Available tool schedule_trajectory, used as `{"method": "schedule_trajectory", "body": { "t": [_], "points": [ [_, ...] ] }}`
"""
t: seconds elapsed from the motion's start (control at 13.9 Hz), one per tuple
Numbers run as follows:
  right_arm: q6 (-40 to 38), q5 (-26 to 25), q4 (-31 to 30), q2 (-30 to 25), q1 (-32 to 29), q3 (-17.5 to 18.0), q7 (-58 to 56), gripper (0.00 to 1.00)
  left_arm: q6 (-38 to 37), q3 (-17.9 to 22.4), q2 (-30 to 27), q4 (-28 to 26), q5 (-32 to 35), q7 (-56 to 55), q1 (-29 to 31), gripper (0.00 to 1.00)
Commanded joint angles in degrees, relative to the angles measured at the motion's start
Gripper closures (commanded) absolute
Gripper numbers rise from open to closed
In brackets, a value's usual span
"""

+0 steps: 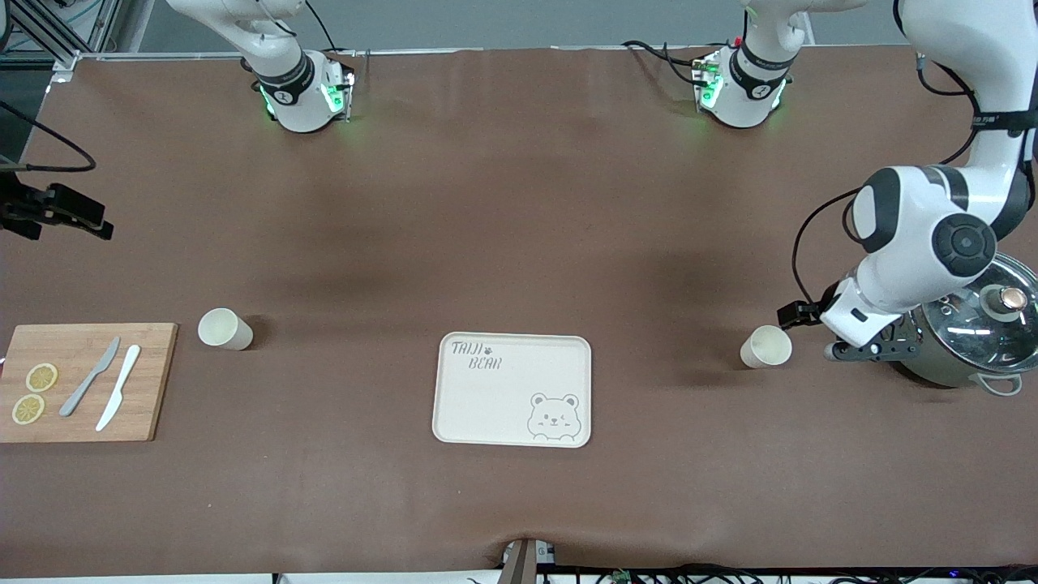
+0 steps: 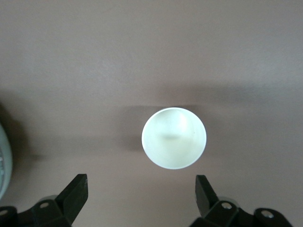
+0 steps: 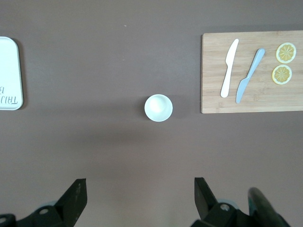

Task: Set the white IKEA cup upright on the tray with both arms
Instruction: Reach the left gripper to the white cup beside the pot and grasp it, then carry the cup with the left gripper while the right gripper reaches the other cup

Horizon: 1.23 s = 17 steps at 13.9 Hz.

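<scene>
On the table, front view: the tray [image 1: 512, 389] lies flat at mid-table — my landmark for everything below.
Cup by my left arm: a white cup [image 1: 765, 346] stands upright toward the left arm's end of the table from the tray, apart from it.
Left gripper: my left gripper [image 1: 861, 350] hangs well above the table near that cup, touching nothing.
Pot: a steel pot with a glass lid [image 1: 977, 332] sits at the left arm's end, well apart from the tray.
Second cup: another white cup [image 1: 225, 329] stands upright toward the right arm's end from the tray, near a wooden cutting board [image 1: 85, 381].
Board load: two knives [image 1: 106, 386] and two lemon slices [image 1: 34, 392] rest on it.
Right gripper: high over the table at the left edge of this view.
Left wrist view: the cup's open mouth [image 2: 174, 138] faces up — my fingers [image 2: 75, 191] stand wide apart and short of it.
Right wrist view: my right gripper [image 3: 139, 198] hovers high, fingers [image 3: 203, 194] spread, empty; the second cup [image 3: 158, 107] lies between the tray's edge [image 3: 10, 73] and the board [image 3: 251, 71].
</scene>
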Motion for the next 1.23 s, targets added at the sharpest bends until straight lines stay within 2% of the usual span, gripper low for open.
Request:
{"method": "schedule_trajectory", "body": {
  "t": [0.0,0.29,0.36,0.58,0.72,0.94,1.15],
  "points": [
    [-0.36,0.47,1.39,0.84,-0.18,0.28,0.55,0.00,2.28,-0.32,2.81,0.03,0.67,-0.34,0.33,0.00],
    [-0.36,0.47,1.39,1.36,-0.36,0.28,0.11,0.00,7.03,-0.32,6.42,0.64,0.50,-0.34,0.50,0.00],
    [-0.36,0.29,1.39,1.45,-0.27,0.28,0.11,0.00,7.12,-0.41,6.78,0.73,0.50,-0.34,0.50,0.03],
    [-0.44,0.55,1.22,4.60,-0.45,0.28,0.72,0.00,7.13,-0.32,7.22,0.73,0.41,-0.43,0.24,0.28],
    [-0.62,0.64,1.13,5.76,-0.71,0.37,0.72,0.00,7.13,-0.32,7.74,0.82,0.41,-0.43,0.24,0.39],
    [-0.71,0.73,1.22,8.38,-1.15,0.29,0.81,0.00,7.13,-0.32,8.71,1.43,-0.64,-0.43,-0.11,0.62],
    [-0.88,-0.24,1.22,9.27,-1.15,0.11,4.48,0.00,7.13,-0.32,9.06,1.78,-0.82,-0.43,-0.37,0.90]
  ]
}}
